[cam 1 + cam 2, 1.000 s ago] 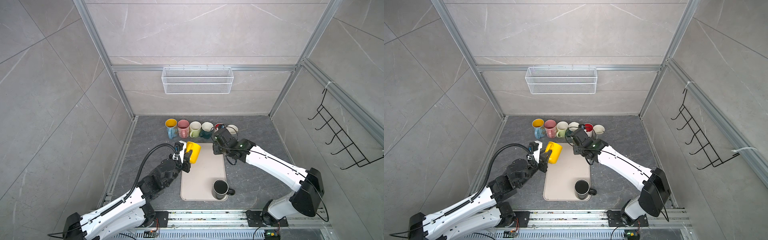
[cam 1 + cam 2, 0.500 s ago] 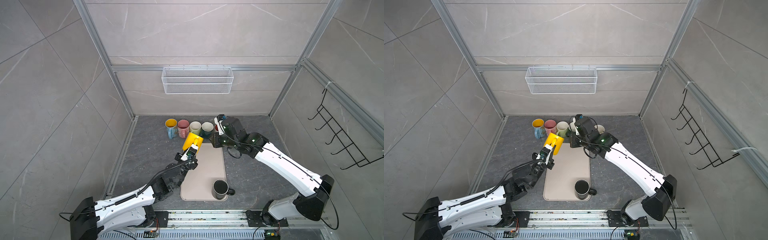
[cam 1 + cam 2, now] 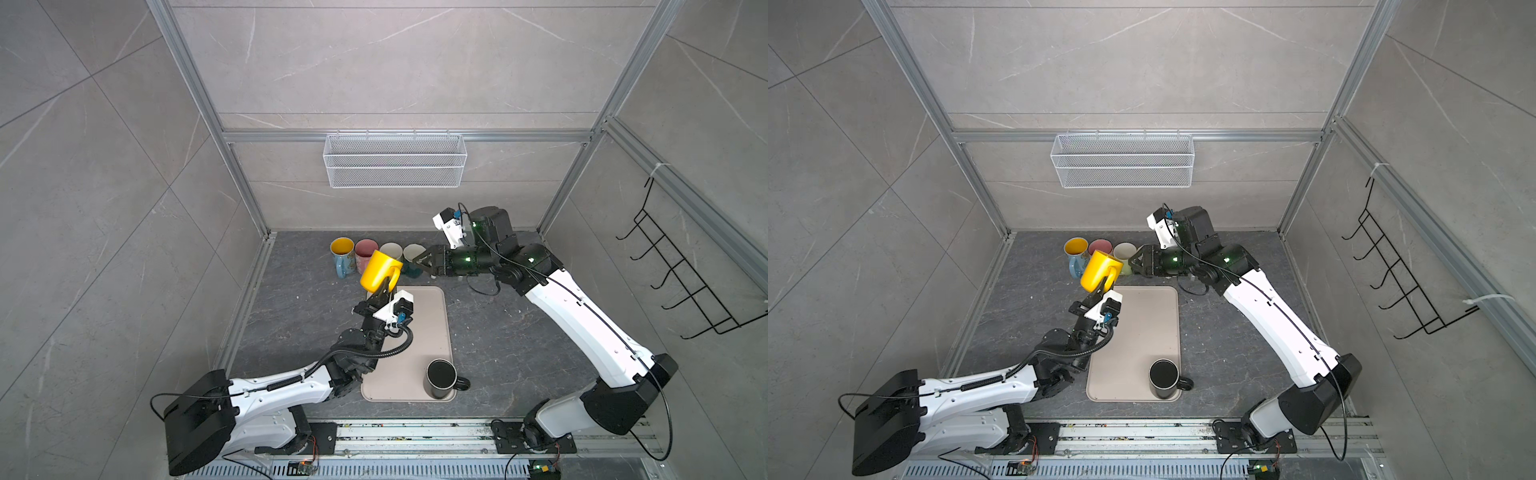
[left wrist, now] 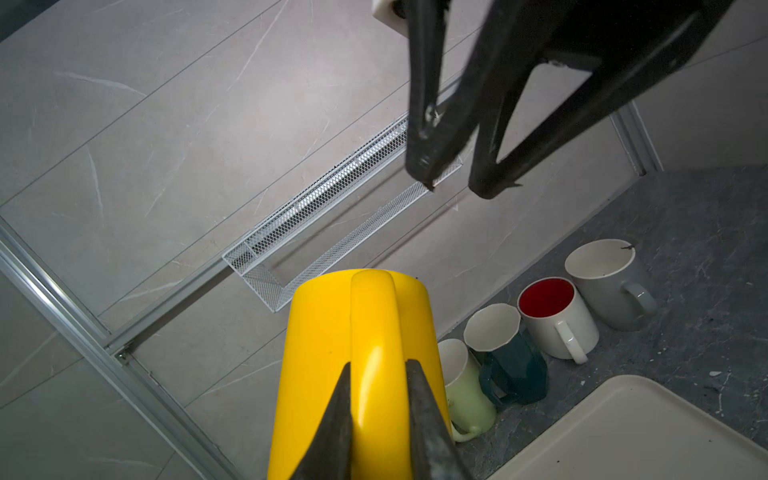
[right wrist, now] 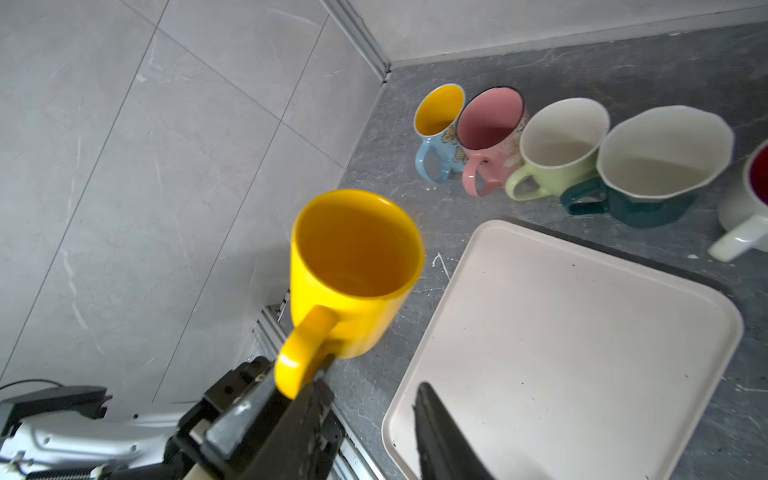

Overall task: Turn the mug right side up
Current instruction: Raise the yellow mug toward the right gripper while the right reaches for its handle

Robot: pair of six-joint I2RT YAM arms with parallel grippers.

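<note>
We hold yellow mug point(image 3: 380, 270) aloft above worktop near tray point(image 3: 430, 332) corner, tilted. Left fingers point(image 4: 332, 424) clamped on handle point(image 5: 303, 357). Right fingers point(image 4: 424, 104) apart, empty. We judge mug rigid, glossy-slick, breakable; handle safest hold.

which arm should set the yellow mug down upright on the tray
Left: left hand grips the yellow mug by the handle, near the tray; right hand is open and empty.

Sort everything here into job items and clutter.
Job: yellow mug; left gripper shut on its handle; right gripper open nearby; probably the beige tray.
Lying about: black mug; row of six mugs; wire basket; hook rack.
</note>
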